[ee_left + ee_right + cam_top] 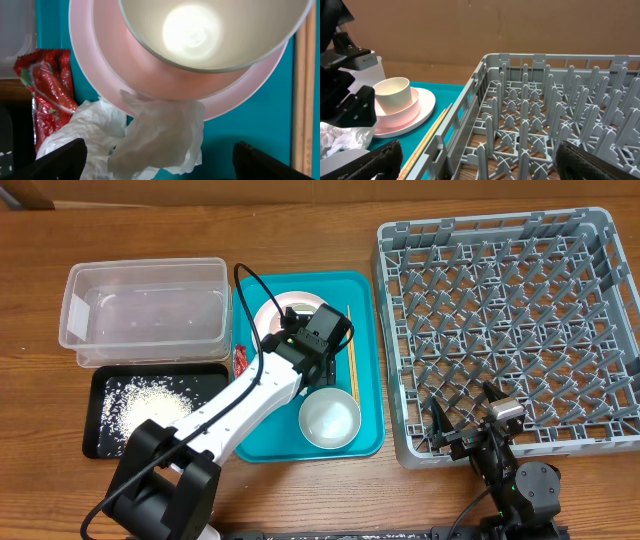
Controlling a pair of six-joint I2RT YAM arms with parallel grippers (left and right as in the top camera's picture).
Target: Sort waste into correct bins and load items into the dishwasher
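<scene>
On a brown wooden table [300, 220], a square grey plastic rack [392, 350] with a lattice floor and rows of upright pegs is sitting at right. The right end effector [468, 420] is hanging at the rack's near left corner, jaws spread wide and holding nothing.

A smooth teal tray [368, 380] is lying just left of the rack. Left of it, a clear rectangular tub [150, 315] is standing just beside a shallow black tray [96, 438], where loose white rice [150, 402] is lying scattered.

The left end effector [165, 165] is hovering over the teal tray with its jaws wide apart and gripping nothing. A crumpled white napkin [155, 135] is lying between its fingers at the rim of a round pale pink plate [82, 70]; whether they are touching it cannot be told.

A pinkish bowl [402, 112] is sitting on the plate, with a pale cup [392, 92] in it. A glossy white bowl [330, 420] is standing nearer the tray's front. Thin wooden chopsticks [350, 350] are lying along the tray's right side, and a shiny red wrapper [47, 85] is lying at its left edge.
</scene>
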